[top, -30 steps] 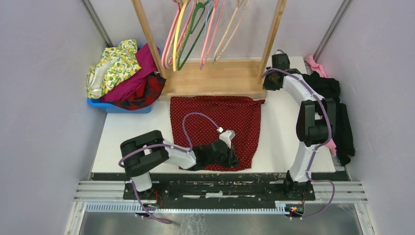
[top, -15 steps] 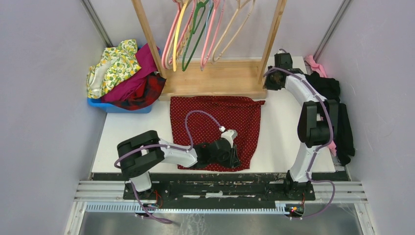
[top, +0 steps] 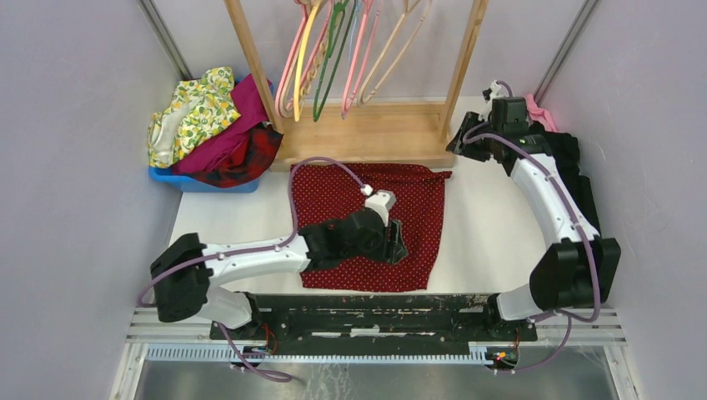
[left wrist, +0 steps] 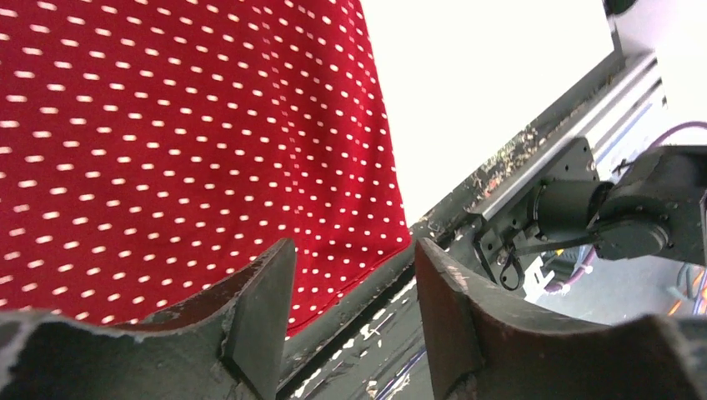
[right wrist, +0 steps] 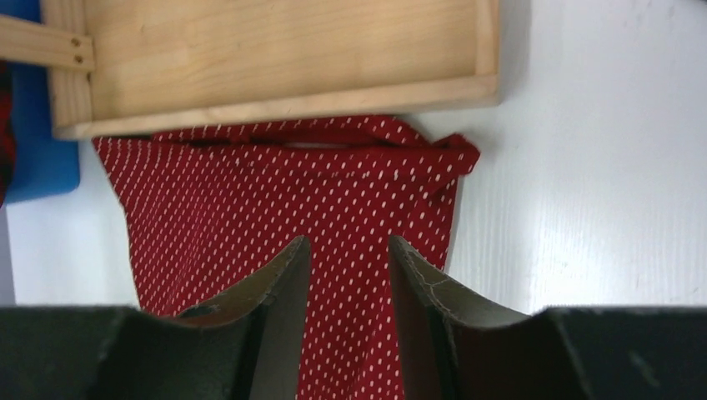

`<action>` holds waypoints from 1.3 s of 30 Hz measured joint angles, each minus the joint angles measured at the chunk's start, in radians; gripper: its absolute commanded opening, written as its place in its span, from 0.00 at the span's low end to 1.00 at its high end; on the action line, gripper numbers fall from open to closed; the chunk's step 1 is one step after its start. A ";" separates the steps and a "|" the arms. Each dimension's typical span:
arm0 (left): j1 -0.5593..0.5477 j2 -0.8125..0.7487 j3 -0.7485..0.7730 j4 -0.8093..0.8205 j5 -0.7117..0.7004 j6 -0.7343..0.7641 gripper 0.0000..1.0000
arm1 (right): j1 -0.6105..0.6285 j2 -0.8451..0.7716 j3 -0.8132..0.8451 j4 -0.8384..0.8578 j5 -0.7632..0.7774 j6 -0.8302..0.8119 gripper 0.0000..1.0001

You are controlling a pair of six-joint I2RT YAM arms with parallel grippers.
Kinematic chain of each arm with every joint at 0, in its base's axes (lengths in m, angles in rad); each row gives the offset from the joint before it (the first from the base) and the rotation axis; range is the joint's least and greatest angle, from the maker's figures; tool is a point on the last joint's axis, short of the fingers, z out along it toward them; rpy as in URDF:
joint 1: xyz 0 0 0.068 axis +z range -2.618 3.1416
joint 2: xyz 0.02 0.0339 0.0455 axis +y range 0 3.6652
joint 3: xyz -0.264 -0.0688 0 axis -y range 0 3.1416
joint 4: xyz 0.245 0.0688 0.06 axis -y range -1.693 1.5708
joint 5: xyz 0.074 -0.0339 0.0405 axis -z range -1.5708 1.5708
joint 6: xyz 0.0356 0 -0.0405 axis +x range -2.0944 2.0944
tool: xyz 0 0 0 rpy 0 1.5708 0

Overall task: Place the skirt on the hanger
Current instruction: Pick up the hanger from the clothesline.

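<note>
Skirt (top: 417,212) matt dotted cloth; rack base (top: 358,133) smooth pale wood.

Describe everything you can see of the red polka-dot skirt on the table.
The skirt is dark red cloth with tiny white dots, a plain trapezoid slightly wider at its far edge. It lies spread nearly flat on the white table, with soft ripples and a small folded tab at its far right corner. Its far edge meets the wooden rack base; its near edge reaches the table's front. The left pincer is over its near right part, open, holding nothing.
</note>
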 measured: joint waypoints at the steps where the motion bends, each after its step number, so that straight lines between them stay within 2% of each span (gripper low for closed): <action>1: 0.014 -0.023 0.002 -0.021 -0.006 0.006 0.66 | 0.000 -0.030 -0.021 -0.005 -0.013 0.001 0.46; 2: 0.028 -0.046 0.002 -0.041 -0.010 0.013 0.72 | 0.000 -0.063 -0.049 -0.007 -0.029 0.000 0.46; 7: 0.124 -0.178 0.024 -0.181 -0.034 0.056 0.82 | 0.002 -0.198 -0.164 -0.052 -0.090 0.002 0.47; 13: 0.246 -0.353 0.092 -0.314 -0.064 0.100 0.83 | 0.015 -0.335 -0.183 -0.129 -0.142 0.000 0.47; 17: 0.335 -0.405 0.164 -0.385 -0.066 0.137 0.83 | 0.029 -0.390 -0.134 -0.194 -0.177 0.001 0.46; 22: 0.425 -0.423 0.229 -0.446 -0.069 0.173 0.84 | 0.090 -0.356 0.102 -0.285 -0.200 0.009 0.45; 27: 0.491 -0.447 0.224 -0.485 -0.073 0.177 0.84 | 0.193 -0.216 0.498 -0.327 -0.200 0.018 0.43; 30: 0.513 -0.455 0.201 -0.486 -0.067 0.177 0.84 | 0.232 -0.147 0.651 -0.333 -0.202 0.032 0.43; 34: 0.558 -0.448 0.184 -0.504 -0.055 0.181 0.85 | 0.266 -0.066 0.783 -0.325 -0.212 0.065 0.43; 39: 0.670 -0.452 0.175 -0.508 -0.012 0.209 0.85 | 0.300 0.012 0.853 -0.283 -0.230 0.118 0.43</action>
